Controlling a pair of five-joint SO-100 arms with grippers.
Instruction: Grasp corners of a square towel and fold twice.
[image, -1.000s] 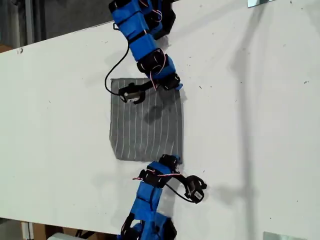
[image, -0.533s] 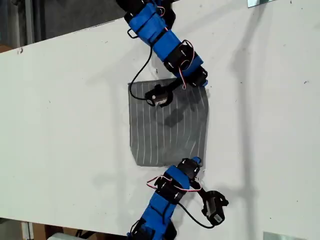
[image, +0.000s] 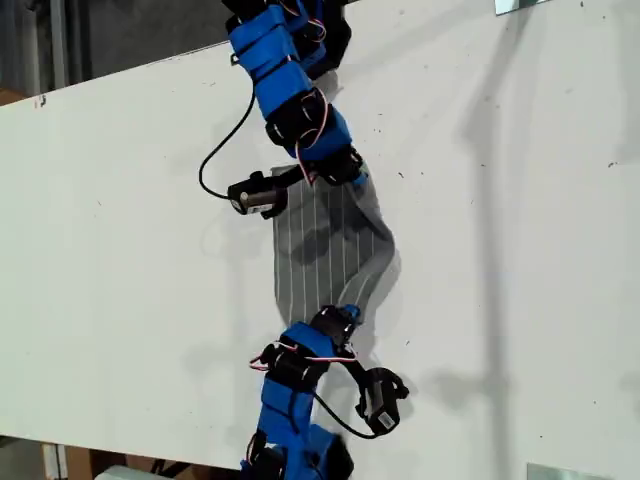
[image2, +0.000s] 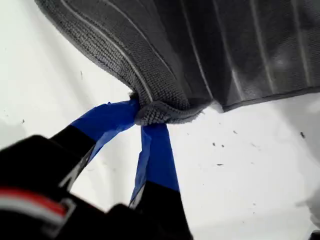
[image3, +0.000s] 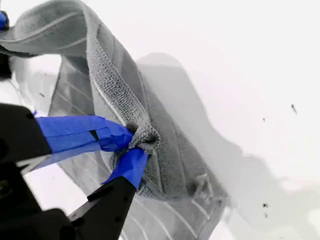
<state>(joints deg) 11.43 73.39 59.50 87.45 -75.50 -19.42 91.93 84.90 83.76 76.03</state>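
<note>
1. Towel (image: 325, 250), grey with pale stripes: it lies on the white worktop (image: 520, 250) between the two arms. One arm enters from the top of the exterior view and the other from the bottom.
2. Change over the last second: the cloth was a broad flat rectangle. It now reads narrower, and the side toward the exterior view's right is raised and bowed into a loose hump.
3. Your first hand (image2: 142, 117): the blue-taped tips are clamped together on one of the corners (image2: 165, 112), which is bunched between them. The cloth hangs away from the pinch, above the worktop.
4. Your second hand (image3: 132, 145): it is likewise closed tight on a corner (image3: 145, 136). A lifted band of cloth arches away from the pinch over the striped layer below.
5. The wrist views do not settle which arm in the exterior view carries which hand. In that view, one hand grips the cloth at its upper end (image: 345, 172) and the other at its lower end (image: 345, 318).
6. Reading for the task: both corner grasps appear secure, and the first fold looks under way but not laid down. The raised edge has yet to reach the opposite edge.
7. Caution: the hump suggests slack between the hands, so you may need even tension for the edges to meet squarely.
</note>
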